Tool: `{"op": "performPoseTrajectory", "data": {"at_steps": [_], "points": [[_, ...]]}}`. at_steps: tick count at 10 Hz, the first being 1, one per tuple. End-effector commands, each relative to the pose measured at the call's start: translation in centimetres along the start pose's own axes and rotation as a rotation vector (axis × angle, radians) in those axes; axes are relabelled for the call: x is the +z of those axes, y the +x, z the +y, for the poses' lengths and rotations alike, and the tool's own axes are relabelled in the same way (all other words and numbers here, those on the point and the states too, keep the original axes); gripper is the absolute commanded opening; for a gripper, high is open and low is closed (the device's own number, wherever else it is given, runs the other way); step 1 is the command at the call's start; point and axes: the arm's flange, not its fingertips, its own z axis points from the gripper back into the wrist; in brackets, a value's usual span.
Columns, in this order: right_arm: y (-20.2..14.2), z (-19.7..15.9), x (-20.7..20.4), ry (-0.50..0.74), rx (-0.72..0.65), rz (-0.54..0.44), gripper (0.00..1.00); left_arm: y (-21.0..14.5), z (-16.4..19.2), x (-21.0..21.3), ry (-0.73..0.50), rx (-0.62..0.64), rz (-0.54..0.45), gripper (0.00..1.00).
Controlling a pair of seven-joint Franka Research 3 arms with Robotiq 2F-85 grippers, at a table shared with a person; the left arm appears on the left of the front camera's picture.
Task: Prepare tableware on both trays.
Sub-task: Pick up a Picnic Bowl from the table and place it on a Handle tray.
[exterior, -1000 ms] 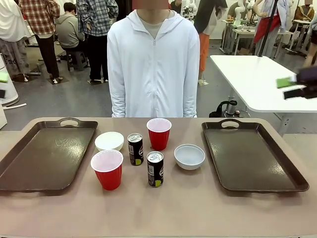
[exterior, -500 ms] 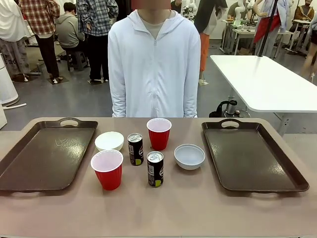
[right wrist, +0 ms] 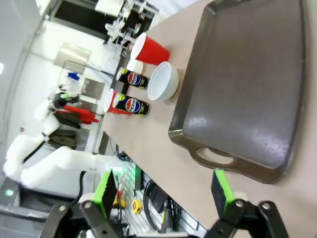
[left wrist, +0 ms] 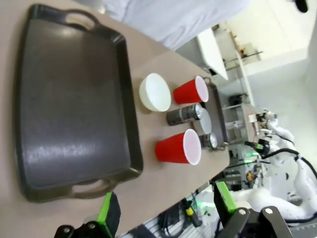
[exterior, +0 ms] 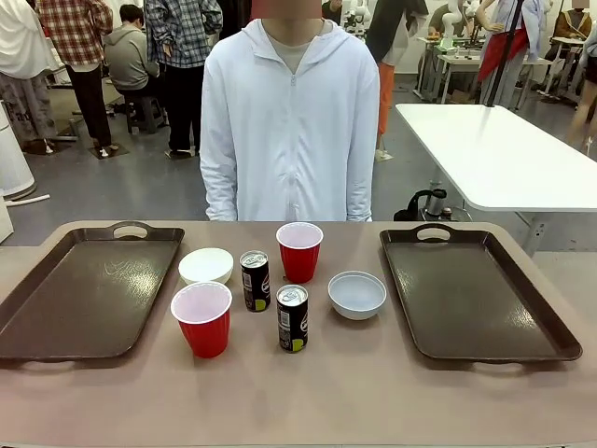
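Seemingly so either arm can reach them, two red plastic cups (exterior: 203, 317), two small round white bowls (exterior: 206, 266) and two dark drink cans (exterior: 292, 318) cluster on the counter (exterior: 326, 392) between bare dark brown plastic trays (exterior: 84, 289), with the left gripper (left wrist: 166, 208) and right gripper (right wrist: 163, 191) both spread, empty.

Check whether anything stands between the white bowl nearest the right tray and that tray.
Nothing visible does. The white bowl sits beside the right tray, with only a strip of bare table between them.
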Motion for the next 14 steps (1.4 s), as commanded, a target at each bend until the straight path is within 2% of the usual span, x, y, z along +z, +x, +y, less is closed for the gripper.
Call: {"op": "performPoseTrajectory", "data": {"at_steps": [1, 3, 4, 14], "points": [[-6.5, 3.1, -5.2, -0.018, 0.001, -0.058, 1.00, -1.2, 0.1, 1.1, 0.051, -0.003, 0.019, 1.00], [-6.2, 3.1, -5.1, -0.036, -0.003, -0.047, 1.00, -1.7, 0.5, 1.5, 0.090, 0.010, 0.040, 1.00], [-0.1, -0.1, 0.7, -0.030, -0.022, -0.034, 1.00, -0.8, 0.4, 1.1, 0.054, 0.013, 0.008, 1.00], [-0.1, -0.1, 0.7, -0.030, -0.022, -0.034, 1.00, -0.8, 0.4, 1.1, 0.054, 0.013, 0.008, 1.00]]}}
